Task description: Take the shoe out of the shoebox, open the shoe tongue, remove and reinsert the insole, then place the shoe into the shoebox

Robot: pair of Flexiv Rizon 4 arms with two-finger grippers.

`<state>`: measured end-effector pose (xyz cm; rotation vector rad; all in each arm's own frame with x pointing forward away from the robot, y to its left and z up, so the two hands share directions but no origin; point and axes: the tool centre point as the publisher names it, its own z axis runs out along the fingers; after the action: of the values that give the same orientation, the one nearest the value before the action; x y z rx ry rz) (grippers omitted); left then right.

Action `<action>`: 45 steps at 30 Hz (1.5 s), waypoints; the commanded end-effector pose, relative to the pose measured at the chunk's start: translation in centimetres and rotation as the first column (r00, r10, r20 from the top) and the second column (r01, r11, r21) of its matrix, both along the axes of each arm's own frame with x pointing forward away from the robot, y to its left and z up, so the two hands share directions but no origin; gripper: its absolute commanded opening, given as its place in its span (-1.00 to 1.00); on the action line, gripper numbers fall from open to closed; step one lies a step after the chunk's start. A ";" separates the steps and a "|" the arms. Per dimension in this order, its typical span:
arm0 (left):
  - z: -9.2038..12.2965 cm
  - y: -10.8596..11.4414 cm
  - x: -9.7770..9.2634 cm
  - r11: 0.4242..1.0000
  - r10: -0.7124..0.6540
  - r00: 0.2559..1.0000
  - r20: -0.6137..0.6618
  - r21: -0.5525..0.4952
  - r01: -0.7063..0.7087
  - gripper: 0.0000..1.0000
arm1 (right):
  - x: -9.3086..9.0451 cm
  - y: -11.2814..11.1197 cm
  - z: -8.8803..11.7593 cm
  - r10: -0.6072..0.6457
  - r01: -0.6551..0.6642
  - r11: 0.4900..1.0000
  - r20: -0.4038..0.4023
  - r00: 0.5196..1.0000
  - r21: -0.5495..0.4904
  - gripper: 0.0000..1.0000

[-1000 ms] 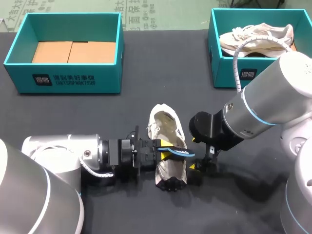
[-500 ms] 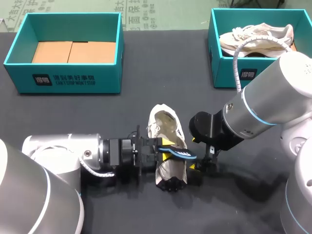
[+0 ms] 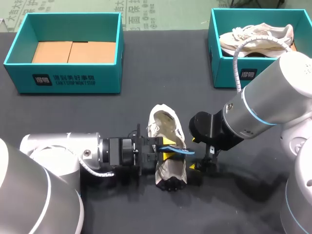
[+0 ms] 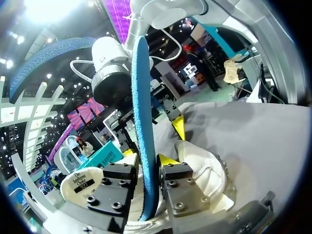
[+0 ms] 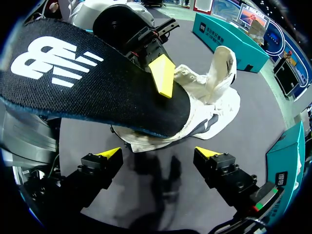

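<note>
L gripper (image 3: 168, 149) clamped on insole (image 3: 185, 152), R gripper (image 5: 158, 153) spread, empty, at shoe's (image 3: 165, 122) 3 o'clock: I'd turn insole toe to 12, feed in flat, R steadying.

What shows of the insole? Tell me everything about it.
The insole is a thin, flexible-looking sheet with a dark woven fabric face, white print and a bright blue edge. It is out of the white shoe, held on edge between both fingers of the left gripper. It juts across the shoe's heel half toward the open right gripper, which does not touch it.
</note>
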<state>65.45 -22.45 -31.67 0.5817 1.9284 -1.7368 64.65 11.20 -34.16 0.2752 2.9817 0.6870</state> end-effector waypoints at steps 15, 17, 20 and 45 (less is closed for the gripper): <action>1.9 -0.2 -1.0 1.000 -0.011 1.000 -0.004 0.018 0.011 -0.59 | -0.1 0.0 -0.1 -0.001 0.001 1.000 0.002 1.000 0.001 1.00; 1.8 -0.2 -1.1 1.000 -0.019 1.000 0.003 0.023 0.019 -0.79 | -0.1 0.0 -0.1 -0.001 0.001 1.000 0.002 1.000 0.001 1.00; 1.4 -0.1 -1.1 0.999 -0.022 0.999 0.024 0.031 0.021 -1.00 | -0.1 0.0 -0.1 -0.001 0.001 1.000 0.002 1.000 0.001 1.00; -1.7 0.6 0.3 0.996 -0.006 0.989 0.147 0.084 -0.006 -1.00 | -0.1 0.0 -0.1 -0.001 0.001 1.000 0.002 1.000 0.001 1.00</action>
<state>65.71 -21.44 -33.22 0.7240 1.9018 -1.5794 64.64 11.19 -34.14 0.2755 2.9814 0.6867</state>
